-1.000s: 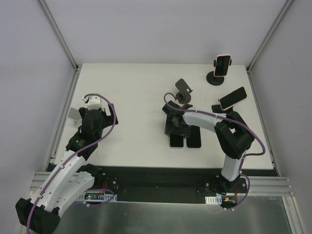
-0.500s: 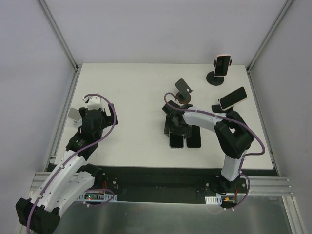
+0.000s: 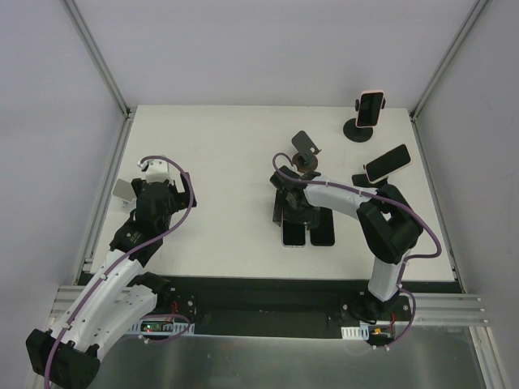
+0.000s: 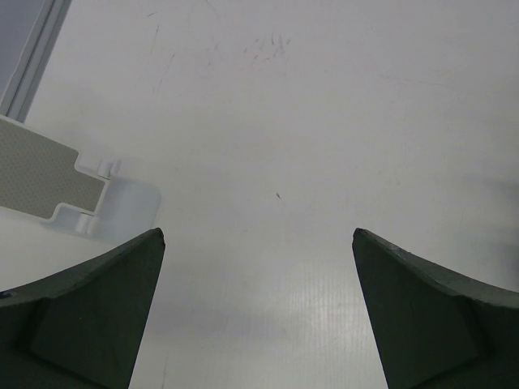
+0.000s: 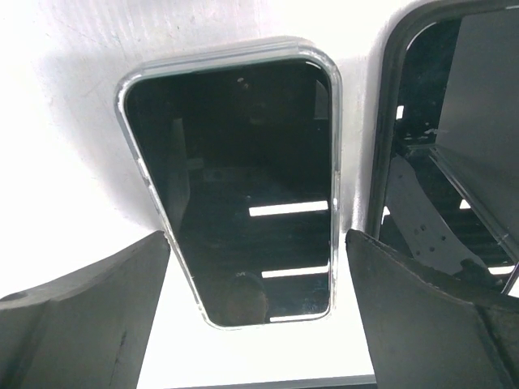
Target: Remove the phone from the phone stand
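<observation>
A phone in a clear case point(image 5: 243, 186) lies flat on the table, with a second phone in a black case point(image 5: 454, 162) flat to its right. My right gripper point(image 5: 258, 235) is open just above the clear-cased phone, one finger on each side. In the top view it point(image 3: 293, 215) hovers over the two flat phones point(image 3: 322, 231). A pink-cased phone point(image 3: 371, 109) stands on a round-based stand point(image 3: 358, 131) at the back right. Another pink-cased phone point(image 3: 387, 162) leans on a stand point(image 3: 362, 180). My left gripper point(image 4: 258, 231) is open and empty.
An empty black folding stand point(image 3: 306, 147) sits just beyond my right gripper. A white stand point(image 4: 65, 182) lies near the table's left edge, left of my left gripper point(image 3: 152, 180). Metal frame rails run along both table sides.
The right gripper has opened slightly wider over the flat phones. The left arm and the phones on the stands have not moved.
</observation>
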Motion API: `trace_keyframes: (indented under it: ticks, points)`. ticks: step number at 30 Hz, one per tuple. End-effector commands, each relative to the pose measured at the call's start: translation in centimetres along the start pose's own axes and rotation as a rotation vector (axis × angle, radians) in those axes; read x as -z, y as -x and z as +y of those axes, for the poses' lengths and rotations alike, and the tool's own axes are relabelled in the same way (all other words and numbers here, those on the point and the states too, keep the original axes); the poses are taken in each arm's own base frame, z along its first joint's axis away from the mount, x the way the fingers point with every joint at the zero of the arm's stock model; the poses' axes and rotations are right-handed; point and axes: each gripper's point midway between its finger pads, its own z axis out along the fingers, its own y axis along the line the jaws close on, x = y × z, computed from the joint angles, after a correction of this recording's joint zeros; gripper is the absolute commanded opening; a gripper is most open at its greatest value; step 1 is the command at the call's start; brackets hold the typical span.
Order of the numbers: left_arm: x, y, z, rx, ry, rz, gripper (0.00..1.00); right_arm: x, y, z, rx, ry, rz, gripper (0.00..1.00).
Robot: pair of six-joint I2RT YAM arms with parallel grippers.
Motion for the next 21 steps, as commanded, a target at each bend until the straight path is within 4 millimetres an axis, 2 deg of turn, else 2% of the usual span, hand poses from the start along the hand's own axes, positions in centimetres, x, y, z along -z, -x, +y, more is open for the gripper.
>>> trace_keyframes:
  ticks: [1,9,16,21]
  points:
    - [-0.1,0.7,0.0,-0.007,0.008,-0.035,0.99,1.2,1.0,0.0,0.005,-0.002,-0.027,0.91]
    - [0.0,0.8,0.2,-0.008,0.012,-0.040,0.99,0.2,0.9,0.2,0.024,-0.010,-0.016,0.83]
    - [0.0,0.9,0.2,-0.009,0.011,-0.042,0.99,-0.1,1.2,0.2,0.036,-0.020,-0.024,0.73]
    - [0.0,0.9,0.1,-0.010,0.008,-0.043,0.99,-0.2,1.6,0.0,0.049,-0.033,-0.037,0.70]
